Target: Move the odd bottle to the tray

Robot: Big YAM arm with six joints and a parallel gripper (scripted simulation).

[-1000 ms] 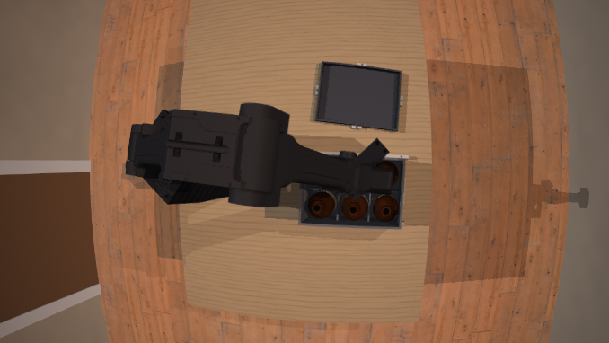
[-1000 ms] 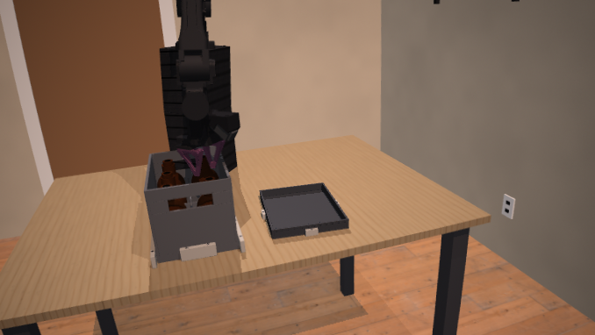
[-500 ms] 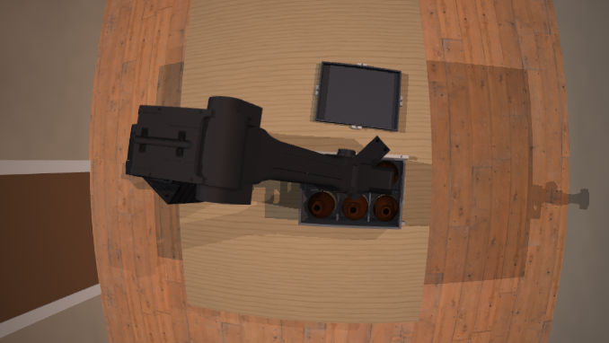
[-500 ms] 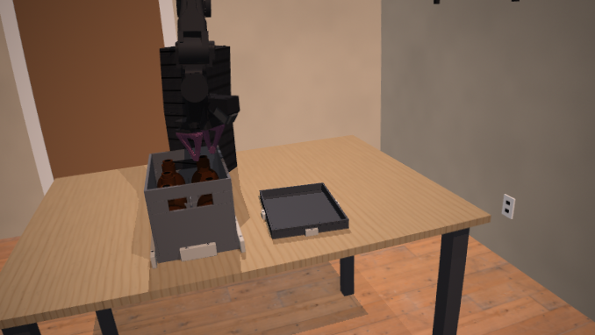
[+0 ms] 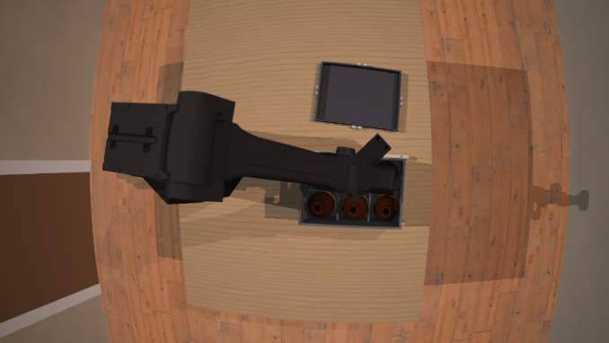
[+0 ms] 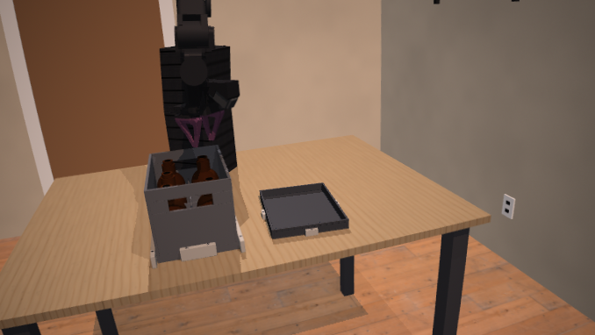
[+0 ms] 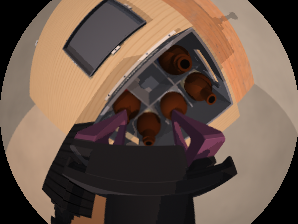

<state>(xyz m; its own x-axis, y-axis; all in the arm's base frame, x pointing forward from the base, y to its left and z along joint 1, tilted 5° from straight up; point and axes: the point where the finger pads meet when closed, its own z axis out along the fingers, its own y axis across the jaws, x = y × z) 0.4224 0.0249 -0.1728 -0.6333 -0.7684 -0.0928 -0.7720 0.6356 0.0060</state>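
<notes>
- My end effector point(image 6: 204, 143) point(image 7: 149, 113) is spread, w/ nothing pinched, above the crate point(image 5: 350, 226) point(image 6: 190, 232) point(image 7: 216, 111).
- All 5 brown bottles point(image 5: 322, 205) point(image 6: 203, 168) point(image 7: 173, 104) are in it; can't tell the odd 1.
- Tray point(image 5: 359, 96) point(image 6: 303, 210) point(image 7: 105, 32) is flat on desk point(image 5: 292, 278) point(image 6: 395, 197) point(image 7: 55, 70), near crate.

The pale wood-grained table point(image 5: 251, 278) point(image 6: 395, 197) point(image 7: 55, 65) carries a grey crate point(image 5: 350, 225) point(image 6: 190, 230) point(image 7: 227, 106) and, close beside it, a shallow dark tray point(image 5: 361, 96) point(image 6: 303, 212) point(image 7: 104, 35) lying flat. Small white blocks point(image 6: 198, 252) point(image 7: 116, 49) sit against the sides of both.
</notes>
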